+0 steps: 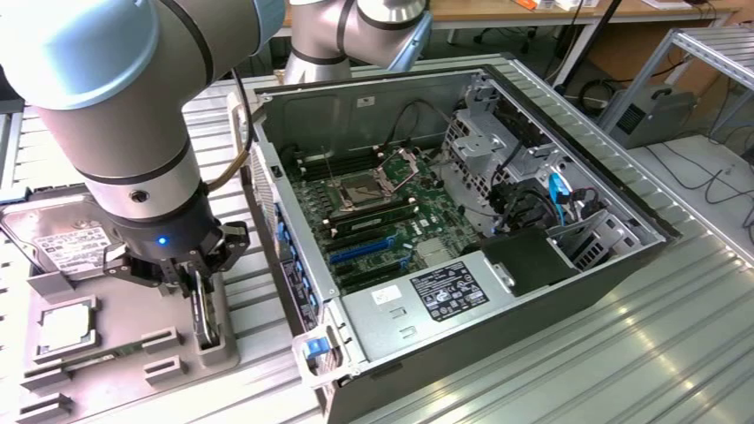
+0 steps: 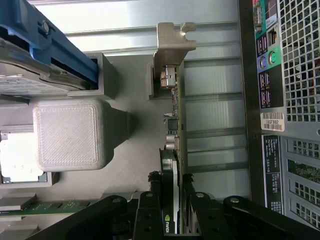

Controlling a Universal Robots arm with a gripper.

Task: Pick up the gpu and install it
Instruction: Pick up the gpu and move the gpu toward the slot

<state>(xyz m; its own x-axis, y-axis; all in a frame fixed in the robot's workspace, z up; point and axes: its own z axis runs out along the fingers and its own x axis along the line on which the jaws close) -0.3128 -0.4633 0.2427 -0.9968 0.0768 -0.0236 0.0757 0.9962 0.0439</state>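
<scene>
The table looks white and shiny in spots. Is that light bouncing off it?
Yes. Exterior view: light glares in pale streaks off the ribbed metal table beside the computer case. Wrist view: the table's slats wash out almost white, and the grey block throws a dark shadow beside it.

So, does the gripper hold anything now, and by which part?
The gripper grips the gpu by its two flat faces, at a place away from the silver bracket.

hard drive (image 1: pixel 62 240), cpu chip (image 1: pixel 65 325), grey tray (image 1: pixel 118 311)
</scene>
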